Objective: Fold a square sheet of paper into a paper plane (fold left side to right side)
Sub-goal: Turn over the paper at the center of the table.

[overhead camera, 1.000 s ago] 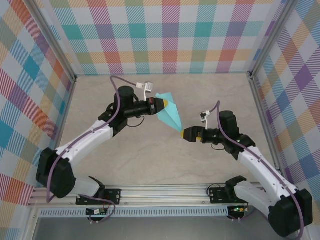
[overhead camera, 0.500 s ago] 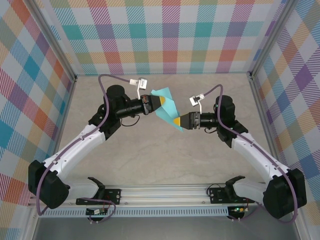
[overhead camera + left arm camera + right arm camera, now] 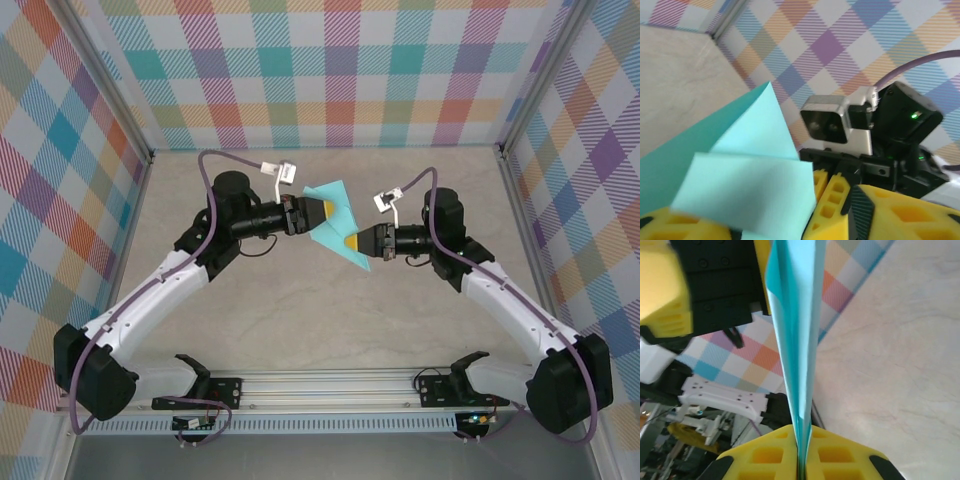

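The square sheet of paper (image 3: 331,196), light turquoise and folded to a pointed shape, hangs in the air above the table's middle. My right gripper (image 3: 351,241) is shut on its lower part. In the right wrist view the folded paper (image 3: 794,340) rises edge-on out of the closed right gripper (image 3: 801,446). My left gripper (image 3: 319,212) reaches in from the left, and its fingers (image 3: 665,290) stand apart on their rail. In the left wrist view the paper (image 3: 740,185) lies against one finger of the open left gripper (image 3: 790,216), with the right gripper's fingers (image 3: 834,200) between its jaws.
A pale marbled tabletop (image 3: 300,310) lies beneath both arms. Plaid walls (image 3: 330,70) with metal posts enclose the back and sides. An aluminium rail (image 3: 330,382) carrying the arm bases runs along the near edge. The right wrist camera (image 3: 827,125) faces the left one closely.
The right gripper swung up and left from beside the paper's lower tip and closed on the paper. The left arm shifted slightly, the paper staying at its fingers.
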Robot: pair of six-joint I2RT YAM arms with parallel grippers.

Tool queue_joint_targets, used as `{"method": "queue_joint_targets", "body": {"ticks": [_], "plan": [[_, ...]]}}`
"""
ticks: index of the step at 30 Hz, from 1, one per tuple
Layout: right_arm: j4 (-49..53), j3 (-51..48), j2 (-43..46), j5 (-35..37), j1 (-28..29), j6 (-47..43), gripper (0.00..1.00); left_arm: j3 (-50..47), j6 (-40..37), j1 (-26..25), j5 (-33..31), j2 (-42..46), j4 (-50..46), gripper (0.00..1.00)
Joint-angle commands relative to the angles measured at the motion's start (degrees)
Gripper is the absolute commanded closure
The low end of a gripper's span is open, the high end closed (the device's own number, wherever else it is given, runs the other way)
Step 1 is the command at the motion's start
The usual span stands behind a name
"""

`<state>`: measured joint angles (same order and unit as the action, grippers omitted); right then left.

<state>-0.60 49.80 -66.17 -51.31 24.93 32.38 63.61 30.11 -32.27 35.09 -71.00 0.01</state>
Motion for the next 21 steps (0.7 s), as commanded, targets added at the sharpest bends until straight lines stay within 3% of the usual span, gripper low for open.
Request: {"method": "queue_joint_targets", "body": {"ticks": [1, 4, 7, 10, 13, 17, 21], "plan": [[17.93, 3.78, 1.35, 12.68, 1.06, -12.61, 0.91, 3.11, -9.36, -0.07, -9.63, 3.78, -13.72, 0.25], [29.76, 6.54, 0.12, 29.75, 4.4, -19.12, 0.95, 3.25, -12.8, -0.07, -23.72, 6.76, -23.58, 0.14], [39.1, 10.45, -3.87, 54.94, 13.95, -23.63, 0.94, 0.07, -12.19, -0.14, -35.72, 11.18, -25.78, 0.12], [49.57, 16.62, -12.7, 79.05, 23.15, -21.91, 0.93, -4.83, -9.73, -0.34, -44.68, 16.84, -24.59, 0.1], [60.64, 23.94, -23.12, 96.0, 29.19, -17.93, 0.94, -9.4, -6.68, -0.42, -51.56, 23.34, -23.06, 0.09], [71.77, 32.37, -37.33, 109.6, 34.2, -13.2, 0.92, -11.05, -5.41, -0.42, -59.32, 30.15, -25.74, 0.07], [76.03, 38.09, -48.04, 112.96, 36.12, -11.63, 0.9, -10.99, -5.56, -0.42, -61.98, 33.52, -28.76, 0.06]]}}
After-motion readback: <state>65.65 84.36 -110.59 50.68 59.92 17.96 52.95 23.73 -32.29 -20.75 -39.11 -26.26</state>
